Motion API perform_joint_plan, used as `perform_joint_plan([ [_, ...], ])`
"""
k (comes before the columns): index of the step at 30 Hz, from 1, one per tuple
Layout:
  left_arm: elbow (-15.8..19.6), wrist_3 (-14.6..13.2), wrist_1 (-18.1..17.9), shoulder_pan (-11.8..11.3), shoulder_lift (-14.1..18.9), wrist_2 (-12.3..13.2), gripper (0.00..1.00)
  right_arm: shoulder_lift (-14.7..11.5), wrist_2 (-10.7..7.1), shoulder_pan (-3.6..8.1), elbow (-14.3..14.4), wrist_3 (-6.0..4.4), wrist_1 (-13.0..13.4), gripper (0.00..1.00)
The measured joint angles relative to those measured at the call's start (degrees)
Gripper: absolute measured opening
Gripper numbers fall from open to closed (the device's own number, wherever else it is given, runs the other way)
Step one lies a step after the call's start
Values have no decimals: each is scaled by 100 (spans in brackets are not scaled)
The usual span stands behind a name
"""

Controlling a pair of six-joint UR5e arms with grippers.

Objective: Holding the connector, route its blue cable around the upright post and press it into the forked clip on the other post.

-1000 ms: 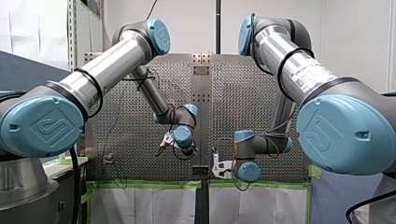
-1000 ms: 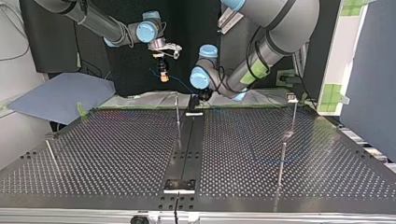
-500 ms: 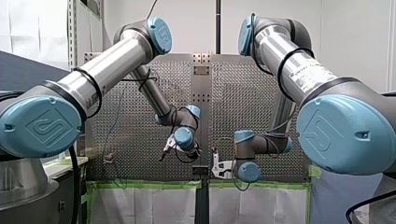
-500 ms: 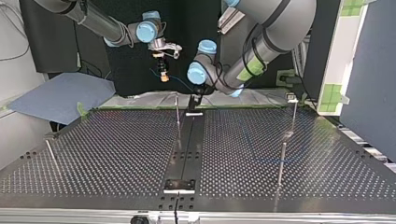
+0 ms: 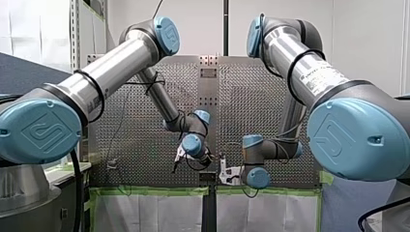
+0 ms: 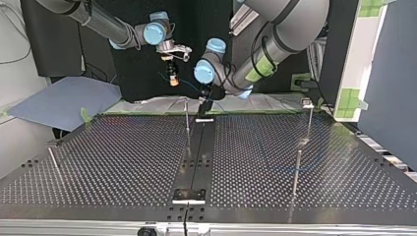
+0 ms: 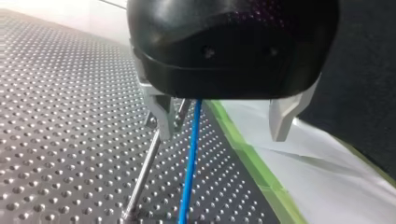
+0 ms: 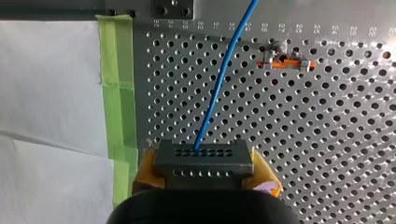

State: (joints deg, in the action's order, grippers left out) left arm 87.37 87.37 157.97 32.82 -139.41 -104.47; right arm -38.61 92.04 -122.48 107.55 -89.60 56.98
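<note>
My right gripper (image 8: 204, 173) is shut on the dark connector (image 8: 204, 155), which sits between its yellow pads (image 8: 264, 175). The blue cable (image 8: 223, 81) leaves the connector and runs ahead over the perforated plate. In the top view this gripper (image 6: 172, 78) hangs above the table's far edge. My left gripper (image 7: 220, 136) is open, and the blue cable (image 7: 190, 158) passes between its metal fingers, close to one finger. A thin upright post (image 7: 142, 177) stands just beside that finger. In the top view the left gripper (image 6: 203, 101) is right next to this post (image 6: 187, 118).
A post topped by a clip (image 6: 309, 105) stands at the top view's right, with another post (image 6: 296, 172) nearer the camera. A small orange-and-metal part (image 8: 285, 63) lies on the plate ahead of the connector. Green tape (image 8: 119, 93) marks the table's edge.
My left arm has swung toward the top view's left and dropped lower, closing in on the cable and post. The right arm and connector have stayed put.
</note>
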Motion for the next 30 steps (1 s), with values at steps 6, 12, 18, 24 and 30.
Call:
perform_joint_plan([
  [6,65,71,-88,11,-1,-164,100,-1,-106,0,0,17,13,0],
  [12,82,77,-140,47,-1,-286,100,-1,-242,4,0,32,15,0],
  [18,84,64,-194,88,-1,-323,100,0,-432,23,-1,44,24,0],
  [24,85,45,-216,98,-1,-360,55,-1,-504,30,-1,46,24,0],
  [30,85,-11,-325,102,-1,-383,0,2,-510,43,-1,46,17,0],
])
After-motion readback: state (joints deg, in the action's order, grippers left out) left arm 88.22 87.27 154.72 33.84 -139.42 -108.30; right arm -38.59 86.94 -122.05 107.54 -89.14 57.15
